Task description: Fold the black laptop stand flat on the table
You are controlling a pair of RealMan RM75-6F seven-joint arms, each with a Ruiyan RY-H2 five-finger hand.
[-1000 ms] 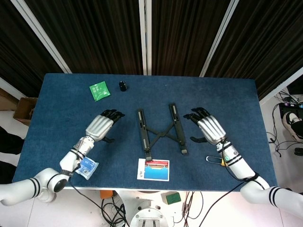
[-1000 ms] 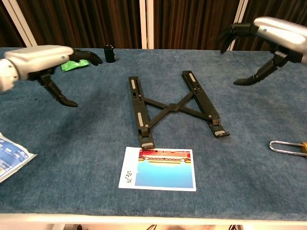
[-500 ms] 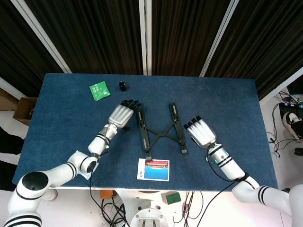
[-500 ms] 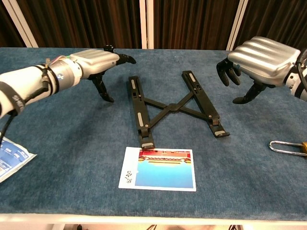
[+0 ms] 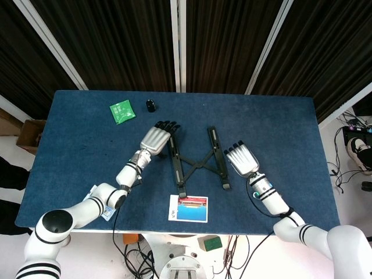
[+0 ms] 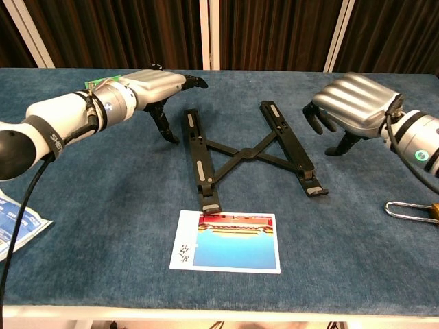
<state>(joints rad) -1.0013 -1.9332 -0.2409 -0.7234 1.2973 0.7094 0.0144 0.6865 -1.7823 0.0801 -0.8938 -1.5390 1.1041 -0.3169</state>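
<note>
The black laptop stand (image 5: 196,162) (image 6: 241,155) lies spread in an X shape at the middle of the blue table, its two long bars apart. My left hand (image 5: 156,138) (image 6: 152,87) hovers just left of the stand's left bar, fingers apart and stretched toward the far end, holding nothing. Just right of the right bar, my right hand (image 5: 242,159) (image 6: 353,106) floats with its fingers curved downward and empty. Neither hand plainly touches the stand.
A photo card (image 5: 189,208) (image 6: 229,241) lies right in front of the stand's near ends. A green packet (image 5: 122,110) and a small black cap (image 5: 151,104) sit at the back left. A blue-white packet (image 6: 15,221) lies front left, a padlock (image 6: 411,210) front right.
Both hands have closed in on the stand: the left moved right and away to the left bar, the right came down beside the right bar. The stand has not moved.
</note>
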